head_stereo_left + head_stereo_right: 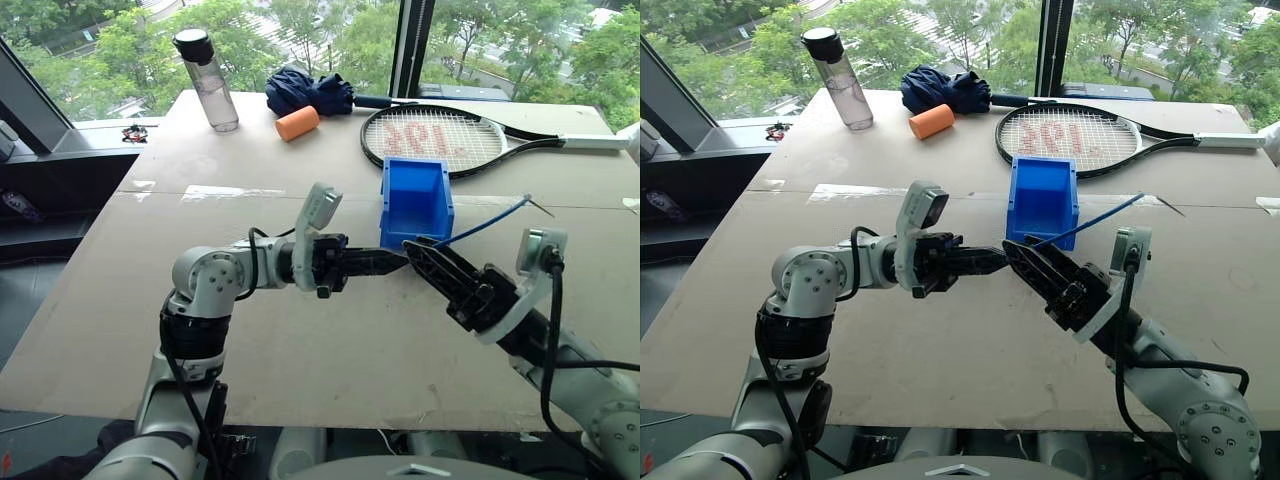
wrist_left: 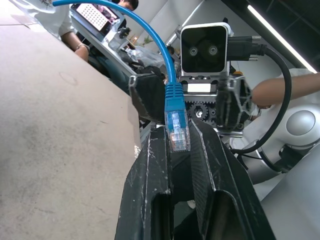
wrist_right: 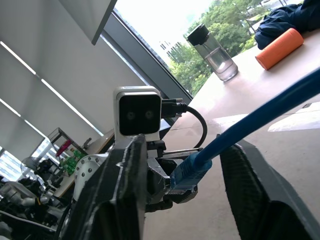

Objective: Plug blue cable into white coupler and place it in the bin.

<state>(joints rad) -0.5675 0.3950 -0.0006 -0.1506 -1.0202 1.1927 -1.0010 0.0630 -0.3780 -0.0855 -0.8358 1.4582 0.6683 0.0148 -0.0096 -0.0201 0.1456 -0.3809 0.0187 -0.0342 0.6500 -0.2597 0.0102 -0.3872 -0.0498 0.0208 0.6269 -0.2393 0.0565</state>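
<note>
Left eye view showed the tabletop (image 1: 300,340) filling most of the frame, with a tennis racket (image 1: 440,135) at upper right, a water bottle (image 1: 207,80) at upper left, and a dark blue cloth bundle (image 1: 310,92) beside an orange cylinder (image 1: 297,123) between them. Just above centre stood the bin (image 1: 416,200). In front of it the left gripper (image 1: 395,258) and right gripper (image 1: 415,250) met tip to tip. Left fingers (image 2: 210,165) were together, clamped at the clear plug of the blue cable (image 1: 490,220). Right fingers (image 3: 130,185) stood apart on either side of the cable, which trailed to upper right. Whether the white coupler was present could not be told.
</note>
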